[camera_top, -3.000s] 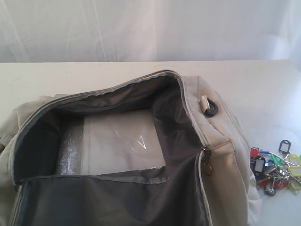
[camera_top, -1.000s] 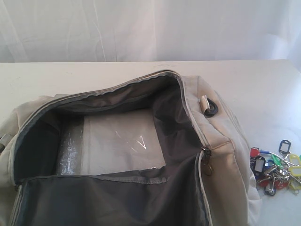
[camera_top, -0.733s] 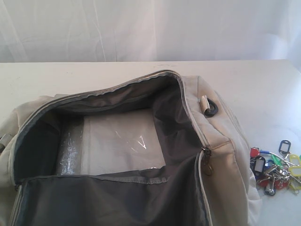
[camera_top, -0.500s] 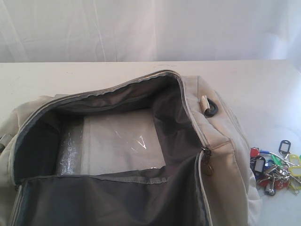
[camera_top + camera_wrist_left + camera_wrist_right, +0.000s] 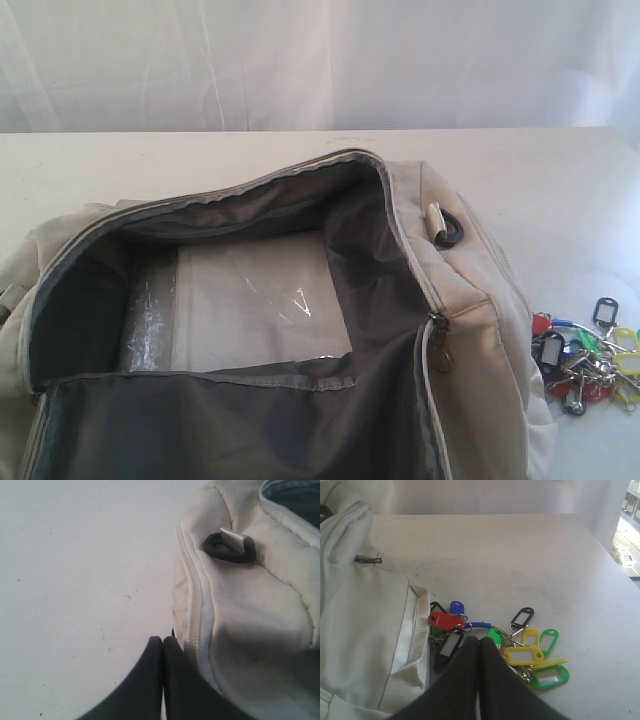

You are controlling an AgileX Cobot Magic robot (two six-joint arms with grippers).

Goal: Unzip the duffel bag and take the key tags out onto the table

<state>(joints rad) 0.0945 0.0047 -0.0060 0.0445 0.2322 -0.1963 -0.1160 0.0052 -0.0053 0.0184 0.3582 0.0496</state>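
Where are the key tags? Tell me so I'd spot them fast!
Look at the white table with the big cream duffel bag lying open on it. Beside the bag's right end sits a small bunch of key tags, the only bright thing there: red, green, yellow, blue and black.

The gripper [image 5: 480, 641] is hanging with its jaws pressed together over the key tags [image 5: 522, 655], which are lying on the table [image 5: 495, 555] between the bag [image 5: 365, 630] and a table edge, just beside the bag.

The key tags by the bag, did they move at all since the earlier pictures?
No. The key tags lie in the same spot on the table, just right of the duffel bag in the exterior view.
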